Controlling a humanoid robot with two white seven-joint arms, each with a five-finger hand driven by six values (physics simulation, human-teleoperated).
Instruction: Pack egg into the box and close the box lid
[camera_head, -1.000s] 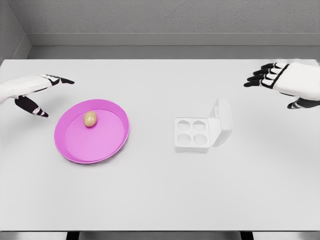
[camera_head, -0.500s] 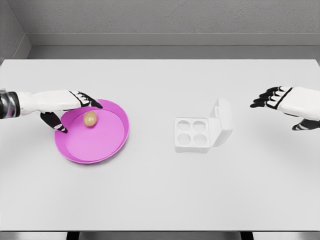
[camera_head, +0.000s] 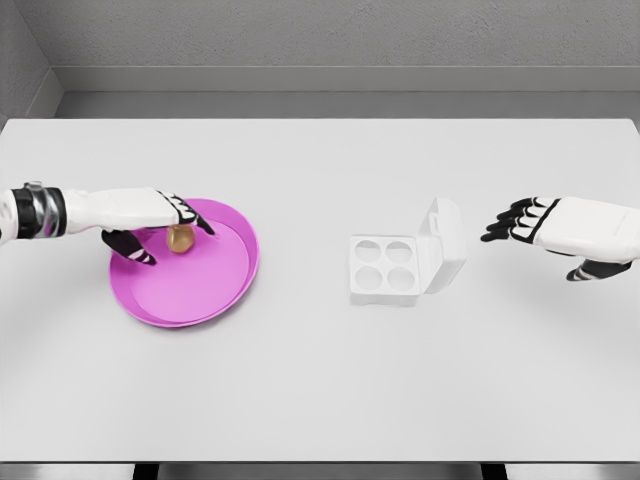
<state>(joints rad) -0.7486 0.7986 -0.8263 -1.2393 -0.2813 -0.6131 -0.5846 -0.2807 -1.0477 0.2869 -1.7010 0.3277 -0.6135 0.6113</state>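
Note:
A tan egg (camera_head: 181, 240) lies near the back left of a pink plate (camera_head: 200, 280) on the white table. My left hand (camera_head: 160, 228) reaches over the plate's rim; its fingers are spread just above the egg and its thumb is to the egg's left, not closed on it. A white egg box (camera_head: 385, 268) with four empty cups stands right of centre, its lid (camera_head: 442, 244) raised open on the right side. My right hand (camera_head: 515, 222) hovers open just right of the lid, fingers pointing at it without touching.
The grey wall runs behind the table's far edge. The table's front edge runs along the bottom of the view.
My left hand has moved right, from beside the plate to over the egg. My right hand has come down and left toward the box lid.

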